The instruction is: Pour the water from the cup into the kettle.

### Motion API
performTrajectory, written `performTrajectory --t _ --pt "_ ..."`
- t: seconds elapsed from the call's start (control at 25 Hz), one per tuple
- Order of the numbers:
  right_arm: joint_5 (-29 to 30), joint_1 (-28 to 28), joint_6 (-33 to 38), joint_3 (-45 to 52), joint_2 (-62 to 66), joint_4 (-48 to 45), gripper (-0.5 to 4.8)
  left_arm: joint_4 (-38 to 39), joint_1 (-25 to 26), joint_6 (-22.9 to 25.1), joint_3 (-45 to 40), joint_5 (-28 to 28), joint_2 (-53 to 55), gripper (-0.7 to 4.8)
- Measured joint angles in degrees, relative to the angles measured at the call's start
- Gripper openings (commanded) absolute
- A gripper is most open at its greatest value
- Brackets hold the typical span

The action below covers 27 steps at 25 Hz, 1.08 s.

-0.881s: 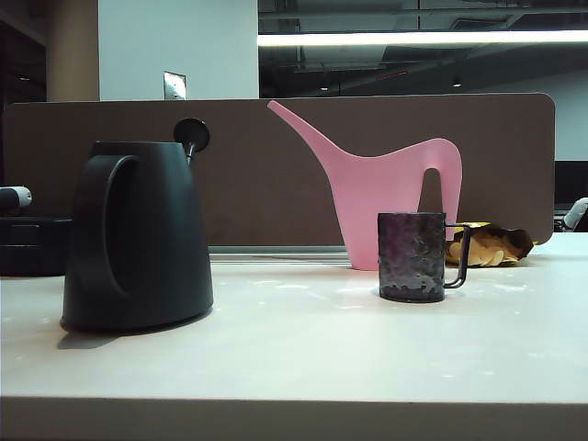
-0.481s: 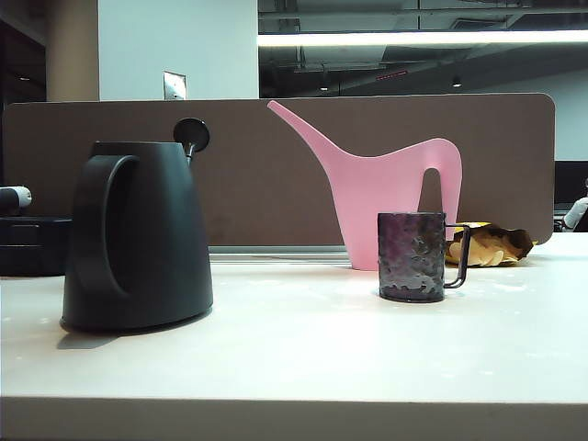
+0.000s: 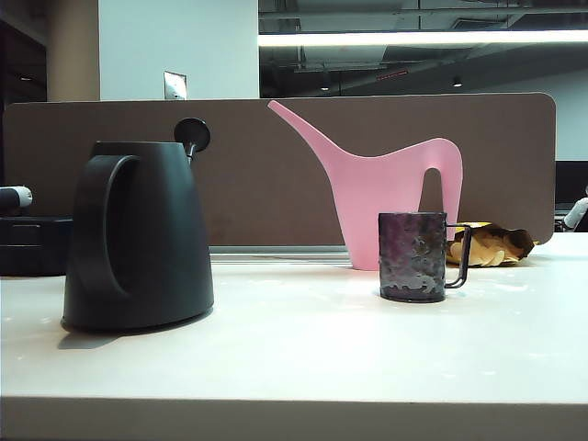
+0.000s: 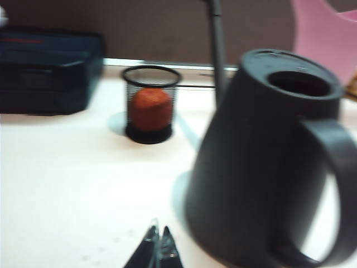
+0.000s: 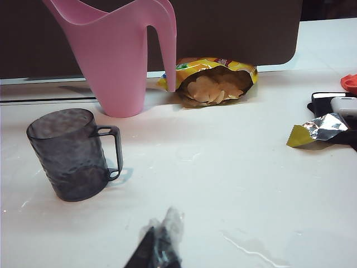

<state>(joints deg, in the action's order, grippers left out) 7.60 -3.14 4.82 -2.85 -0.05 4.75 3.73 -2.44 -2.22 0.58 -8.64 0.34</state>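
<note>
The black kettle (image 3: 138, 237) stands on the left of the table, its loop handle facing the camera side and its round knob (image 3: 192, 134) raised behind it. In the left wrist view the kettle (image 4: 262, 162) is close, with its round top opening visible, and my left gripper (image 4: 158, 237) hovers beside its base, shut and holding nothing. The small dimpled purplish-grey cup (image 3: 412, 256) stands upright on the right, handle pointing right. In the right wrist view the cup (image 5: 70, 153) is a short way from my right gripper (image 5: 162, 229), which is shut and empty. Neither gripper shows in the exterior view.
A pink long-spouted watering can (image 3: 390, 195) stands behind the cup. An open yellow bag of chips (image 5: 215, 81) lies beside it. A black mesh holder with an orange-red ball (image 4: 150, 106) and a dark box (image 4: 50, 70) sit beyond the kettle. Foil wrappers (image 5: 318, 129) lie at the right. A brown partition (image 3: 276, 165) closes the back.
</note>
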Motion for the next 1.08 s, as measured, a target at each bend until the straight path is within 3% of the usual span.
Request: performTrajectory --t 0.08,0.28,0.52,0.72,0.96,1.08 --pt "0.00 0.00 0.02 -3.21 0.02 2.16 -0.06 0.02 0.00 0.00 0.00 -3.23 0.00 -0.05" --pt "0.42 0.02 4.66 -11.30 1.84 6.21 -0.06 0.00 0.00 0.00 0.00 -4.02 0.00 -0.05" --pt "6.88 0.02 5.81 -19.61 13.42 10.14 -0.05 0.11 0.00 0.00 0.02 -9.55 0.00 -0.05" --pt "8.90 0.04 5.84 -25.97 23.61 9.55 2.68 4.55 0.00 0.02 3.39 -11.80 0.00 -0.05" --pt "13.07 0.04 5.90 -27.08 34.27 4.70 2.94 8.57 0.00 0.02 5.22 -12.66 0.00 -0.05" --pt "14.10 0.04 5.92 -27.06 40.06 0.77 3.82 9.77 0.00 0.02 5.22 -13.07 0.00 -0.05"
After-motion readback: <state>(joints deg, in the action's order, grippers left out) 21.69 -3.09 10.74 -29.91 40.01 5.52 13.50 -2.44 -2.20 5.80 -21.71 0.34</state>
